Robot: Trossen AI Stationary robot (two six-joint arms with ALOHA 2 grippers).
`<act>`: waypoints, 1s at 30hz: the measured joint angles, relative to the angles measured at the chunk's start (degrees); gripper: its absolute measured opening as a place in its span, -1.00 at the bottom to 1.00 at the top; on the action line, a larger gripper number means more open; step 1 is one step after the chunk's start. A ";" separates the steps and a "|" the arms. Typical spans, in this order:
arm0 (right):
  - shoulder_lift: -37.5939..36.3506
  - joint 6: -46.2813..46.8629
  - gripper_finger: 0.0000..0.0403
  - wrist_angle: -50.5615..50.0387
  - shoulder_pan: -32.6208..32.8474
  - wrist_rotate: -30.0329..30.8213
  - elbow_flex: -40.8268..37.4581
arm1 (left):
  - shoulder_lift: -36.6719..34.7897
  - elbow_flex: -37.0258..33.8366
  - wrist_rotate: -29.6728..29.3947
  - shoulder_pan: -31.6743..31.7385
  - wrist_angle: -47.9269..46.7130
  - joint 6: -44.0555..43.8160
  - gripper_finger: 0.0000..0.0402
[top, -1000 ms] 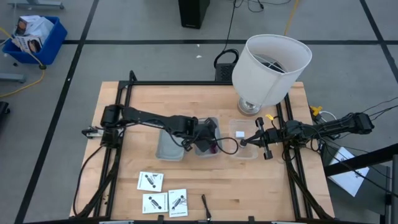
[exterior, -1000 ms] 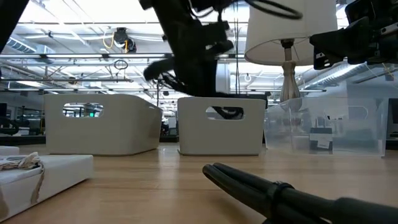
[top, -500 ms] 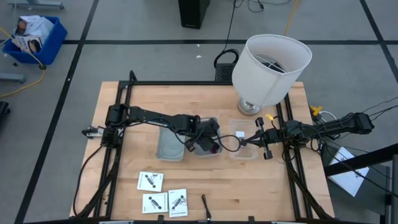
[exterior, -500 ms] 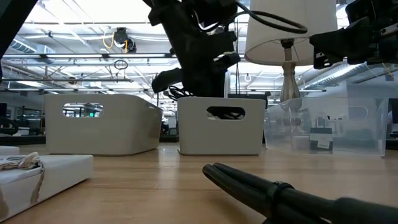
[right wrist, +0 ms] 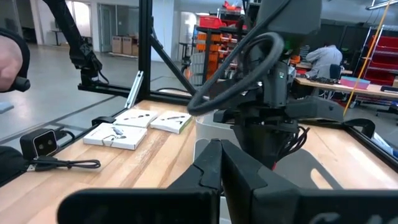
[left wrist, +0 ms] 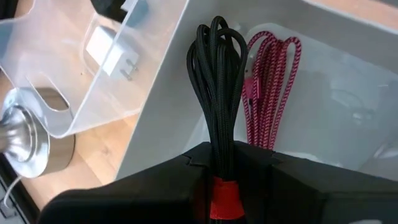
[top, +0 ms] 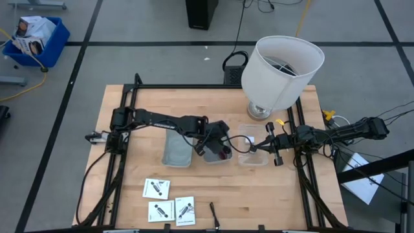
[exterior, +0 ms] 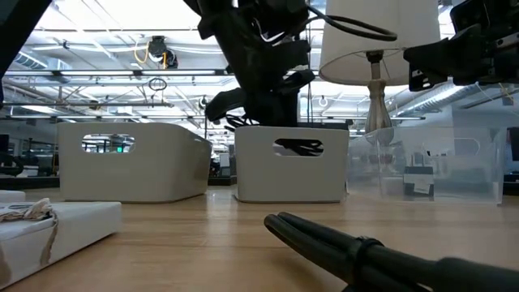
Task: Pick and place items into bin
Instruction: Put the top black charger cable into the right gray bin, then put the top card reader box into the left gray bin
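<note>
While the right pincer point(top: 253, 147) waited pressed together above the clear bin point(top: 253, 153), the left pincer point(top: 208, 142) pinched the black cable point(left wrist: 219, 93) over the middle bin point(top: 217, 157) on the worktop point(top: 259, 194).

3 cards point(top: 169, 200) before the bins point(top: 216, 143); lamp point(top: 282, 65) behind

Industrial lab: ceiling trusses point(exterior: 97, 77), parts shelving point(right wrist: 214, 37)

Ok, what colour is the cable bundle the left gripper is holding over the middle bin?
Black, with a red band: the cable bundle shows best in the left wrist view.
</note>
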 joint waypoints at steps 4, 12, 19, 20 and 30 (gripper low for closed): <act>0.00 0.00 -0.99 -0.05 -0.02 0.00 0.00 | 0.00 0.00 0.00 0.38 0.05 -2.15 -0.74; 0.00 0.00 -0.99 -0.05 0.00 0.02 0.00 | 0.00 0.00 -0.02 0.45 0.12 -3.99 -0.46; 0.00 0.00 -0.99 -0.05 -0.02 0.02 0.00 | 0.00 0.00 -1.91 0.25 0.16 -4.05 -0.44; 0.00 0.00 -0.99 -0.05 0.00 0.02 0.00 | -0.16 0.00 -2.82 0.12 0.11 -4.11 -0.45; 0.00 0.02 -0.99 -1.12 0.01 0.00 0.00 | -11.31 0.01 -7.32 -8.90 -1.88 -19.11 -0.63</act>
